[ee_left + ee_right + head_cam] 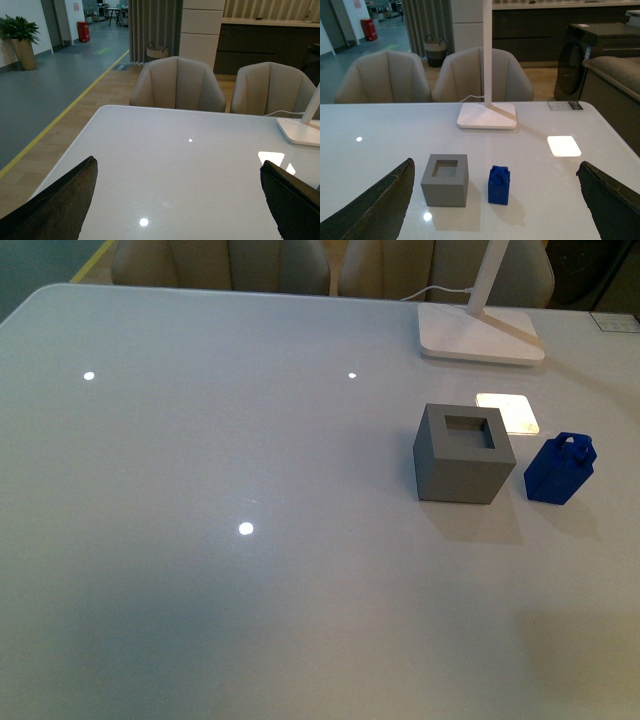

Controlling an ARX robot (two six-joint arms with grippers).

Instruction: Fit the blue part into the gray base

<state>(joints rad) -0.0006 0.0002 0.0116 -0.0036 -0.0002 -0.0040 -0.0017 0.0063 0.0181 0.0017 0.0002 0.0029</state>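
The gray base is a matte cube with a square hole in its top, standing on the white table at the right. The blue part stands upright just right of it, apart from it, handle up. Both show in the right wrist view, the base beside the blue part. My right gripper is open and empty, above the table and short of both. My left gripper is open and empty over bare table. Neither arm shows in the front view.
A white lamp base with its stem and cable stands behind the cube. A bright light patch lies on the table between them. Beige chairs line the table's far edge.
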